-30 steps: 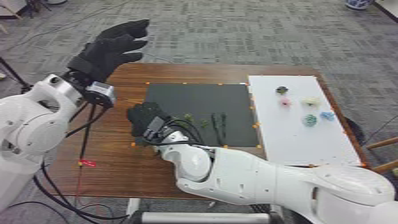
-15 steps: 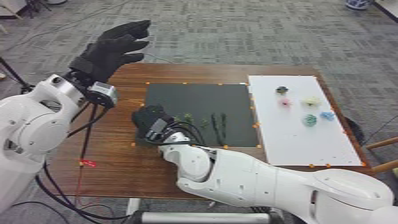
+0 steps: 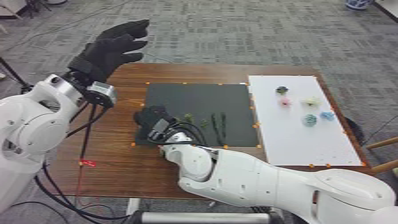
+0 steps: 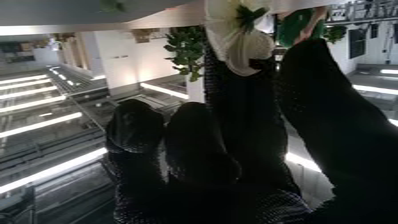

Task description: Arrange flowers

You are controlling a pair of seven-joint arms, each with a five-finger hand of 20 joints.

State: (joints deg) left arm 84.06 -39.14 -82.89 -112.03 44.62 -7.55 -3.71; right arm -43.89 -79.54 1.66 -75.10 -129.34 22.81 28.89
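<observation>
My right hand [image 3: 152, 117] is low over the left edge of the dark mat [image 3: 200, 95] in the head view. In the right wrist view, a white flower [image 4: 226, 47] with a green base is pinched between the thumb and a finger of the right hand [image 4: 244, 115]. Green sprigs [image 3: 188, 118] and dark stems [image 3: 224, 127] lie on the mat, just right of that hand. A dark flower [image 3: 282, 90], a pink one [image 3: 284, 102], a cream one [image 3: 311, 101], a teal one [image 3: 309, 120] and a blue one [image 3: 328, 116] rest on the white board. Raised beyond the table's left side, my left hand [image 3: 115, 50] is open.
The white board [image 3: 284, 145] lies beside the mat on the right of the brown table [image 3: 115, 175]. Orange markers line both. The right forearm crosses the near edge of the table, and a black pole stands at the left.
The right hand has shifted a little to the right and slightly nearer the robot, further over the mat. The left hand has stayed still.
</observation>
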